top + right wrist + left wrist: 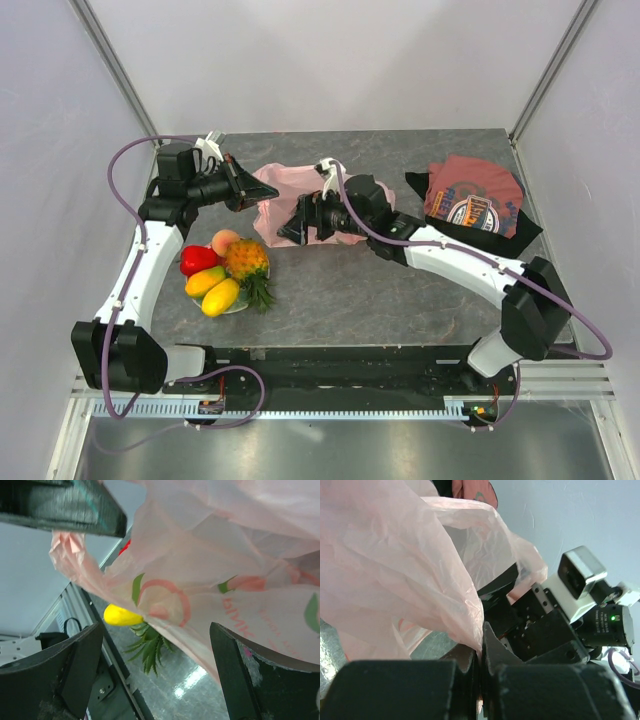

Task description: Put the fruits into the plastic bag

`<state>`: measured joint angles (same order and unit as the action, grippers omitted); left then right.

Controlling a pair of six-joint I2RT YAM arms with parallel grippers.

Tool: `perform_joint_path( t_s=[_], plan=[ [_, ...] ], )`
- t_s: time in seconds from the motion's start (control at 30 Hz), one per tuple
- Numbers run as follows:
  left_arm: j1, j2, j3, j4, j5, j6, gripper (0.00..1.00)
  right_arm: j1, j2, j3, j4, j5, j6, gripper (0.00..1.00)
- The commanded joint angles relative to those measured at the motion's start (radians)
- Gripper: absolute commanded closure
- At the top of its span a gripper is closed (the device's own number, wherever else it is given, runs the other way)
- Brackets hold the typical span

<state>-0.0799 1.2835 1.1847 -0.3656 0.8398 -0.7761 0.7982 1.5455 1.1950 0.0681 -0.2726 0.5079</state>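
The pale-pink plastic bag (pixel 275 200) lies at the back middle of the table. My left gripper (pixel 240 188) is shut on the bag's left edge, its fingers (pixel 492 647) pinching the film (pixel 395 580). My right gripper (pixel 292 228) is open at the bag's front left side, with the bag (pixel 215 580) hanging between and above its fingers (pixel 235 680). The fruits sit in a pile at front left: peach (pixel 225 241), red pepper (pixel 198 260), pineapple (pixel 247 262) and two yellow mangoes (pixel 220 297). A mango (pixel 121 616) and pineapple leaves (pixel 150 650) show below the bag in the right wrist view.
A folded dark-red printed T-shirt (pixel 472 195) lies at the back right. The fruits rest on a plate (pixel 238 306), mostly hidden beneath them. Frame posts stand at the back corners of the table.
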Motion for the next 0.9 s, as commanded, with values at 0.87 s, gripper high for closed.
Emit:
perform_joint_path(
  t_s=[0.87],
  plan=[
    [0.014, -0.015, -0.013, -0.022, -0.039, 0.121, 0.98, -0.031, -0.055, 0.070, 0.168, -0.350, 0.297, 0.02]
  ],
)
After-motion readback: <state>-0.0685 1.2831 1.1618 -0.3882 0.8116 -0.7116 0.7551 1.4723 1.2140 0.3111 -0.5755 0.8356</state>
